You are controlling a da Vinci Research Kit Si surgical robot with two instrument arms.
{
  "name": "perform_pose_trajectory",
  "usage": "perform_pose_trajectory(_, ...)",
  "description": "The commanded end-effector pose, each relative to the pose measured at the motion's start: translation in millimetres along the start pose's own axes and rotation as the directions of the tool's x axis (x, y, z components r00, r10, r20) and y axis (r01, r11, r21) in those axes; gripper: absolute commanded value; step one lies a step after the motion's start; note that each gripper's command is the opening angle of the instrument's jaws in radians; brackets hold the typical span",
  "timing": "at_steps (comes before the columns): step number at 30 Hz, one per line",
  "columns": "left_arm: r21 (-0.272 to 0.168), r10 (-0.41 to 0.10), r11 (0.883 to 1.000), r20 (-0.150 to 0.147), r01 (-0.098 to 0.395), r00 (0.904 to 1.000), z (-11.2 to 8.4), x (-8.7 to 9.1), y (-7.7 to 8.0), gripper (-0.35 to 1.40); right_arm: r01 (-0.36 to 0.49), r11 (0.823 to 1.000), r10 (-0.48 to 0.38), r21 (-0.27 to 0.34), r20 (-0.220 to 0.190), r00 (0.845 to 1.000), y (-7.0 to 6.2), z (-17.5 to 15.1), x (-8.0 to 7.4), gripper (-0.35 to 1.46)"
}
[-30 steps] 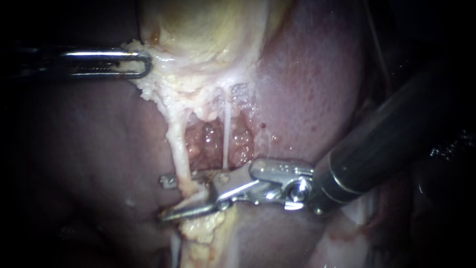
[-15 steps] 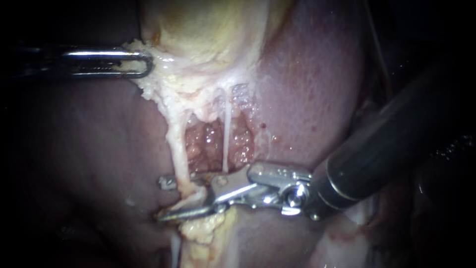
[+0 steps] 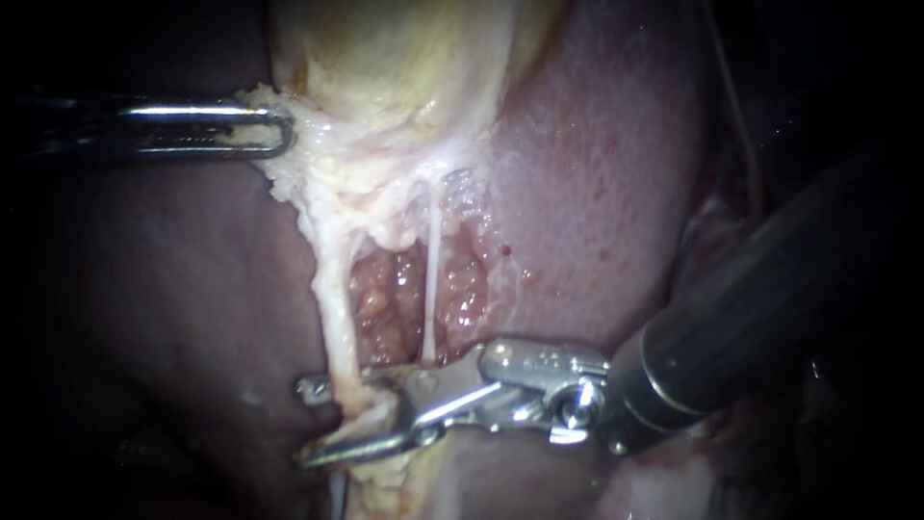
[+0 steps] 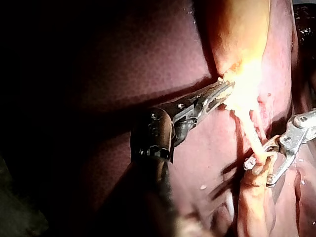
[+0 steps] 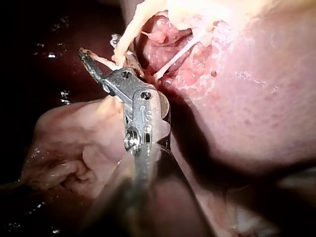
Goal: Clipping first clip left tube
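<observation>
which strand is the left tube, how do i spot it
Start at the yellowish gallbladder atop the endoscope view. Two strands hang below it. The left tube is the thicker, cream one between the right instrument's open jaws; the right tube is thread-thin.

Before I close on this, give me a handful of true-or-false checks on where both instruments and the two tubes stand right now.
1. The left instrument grips the pale lower edge of the gallbladder. True.
2. The right instrument has its jaws shut and clear of both tubes. False: its jaws are open and straddle the left tube, one jaw on either side.
3. The left tube is thicker than the right tube. True.
4. A clip sits on the right tube. False: it runs as a bare thin strand, with no clip showing on it.
5. The right instrument's jaws reach the left tube near its lower end, away from the gallbladder. True.
</observation>
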Motion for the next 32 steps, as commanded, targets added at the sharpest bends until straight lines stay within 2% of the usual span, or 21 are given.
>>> perform_pose_trajectory(1,0.000,0.000,1.000,0.000,0.000,1.0000,0.0,0.0,0.0,-0.35,-0.017,1.000,0.017,-0.003,0.001,1.000,0.2,-0.2,-0.1,0.20)
perform_pose_trajectory(9,0.000,0.000,1.000,0.000,0.000,1.0000,0.1,0.0,0.0,-0.35,-0.064,0.998,0.064,-0.001,0.002,0.998,0.5,-0.6,-0.2,-0.13)
perform_pose_trajectory(13,0.000,0.000,1.000,0.000,0.000,1.0000,0.1,0.0,0.0,-0.35,-0.088,0.996,0.088,-0.001,0.003,0.996,0.4,-0.8,-0.2,-0.35)
perform_pose_trajectory(19,0.000,0.000,1.000,0.000,0.000,1.0000,0.1,0.0,0.0,-0.35,-0.123,0.992,0.123,0.001,0.004,0.992,0.4,-1.2,-0.3,-0.35)
perform_pose_trajectory(32,0.000,0.000,1.000,0.000,0.000,1.0000,0.1,0.0,0.0,-0.35,-0.128,0.992,0.128,0.002,0.005,0.992,0.4,-1.2,-0.4,-0.35)
